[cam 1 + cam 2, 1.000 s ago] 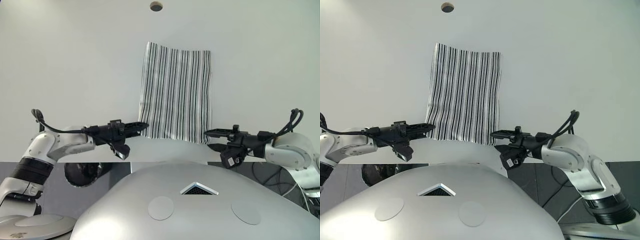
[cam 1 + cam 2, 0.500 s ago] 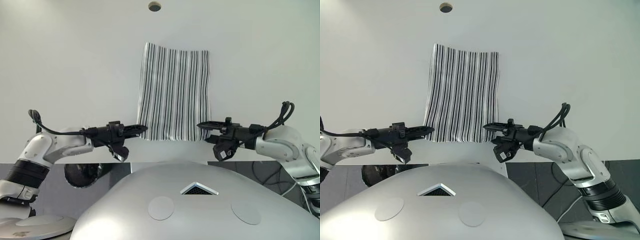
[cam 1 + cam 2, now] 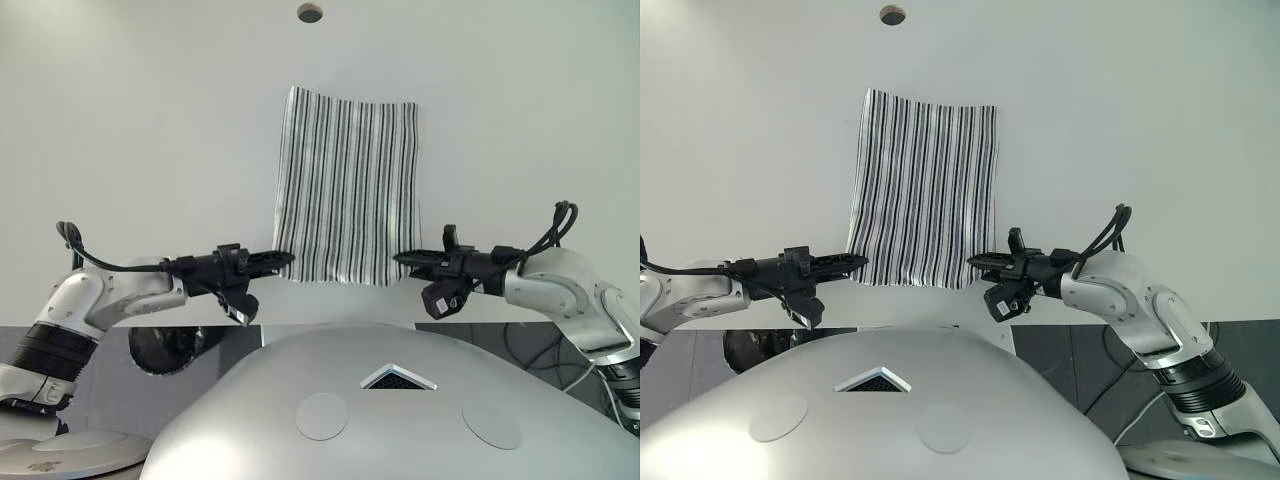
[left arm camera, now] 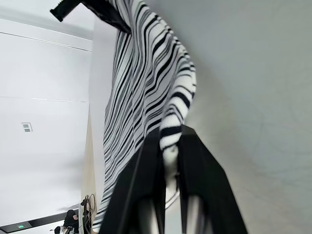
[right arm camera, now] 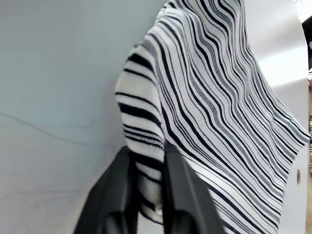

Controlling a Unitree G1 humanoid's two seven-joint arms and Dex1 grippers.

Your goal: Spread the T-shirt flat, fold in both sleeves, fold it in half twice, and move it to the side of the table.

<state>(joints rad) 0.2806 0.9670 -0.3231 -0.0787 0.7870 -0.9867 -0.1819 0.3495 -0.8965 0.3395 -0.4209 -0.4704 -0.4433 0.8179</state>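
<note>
Table [image 3: 150, 130]: T-shirt [image 3: 348, 180] (sleeves hidden) gripped by left pincer [image 3: 287, 257], right pincer [image 3: 400, 257].

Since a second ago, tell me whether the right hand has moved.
Yes. Against the hole beyond the T-shirt, the right hand, shut on its near corner, has shifted toward the robot's left and slightly farther forward.

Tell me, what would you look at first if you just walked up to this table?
The black-and-white striped T-shirt jumps out first, lying as a tall, narrow rectangle in the middle of the white table. Next you'd notice the left gripper and the right gripper, each pinching one of the shirt's near corners, with cloth caught between the fingers.
</note>
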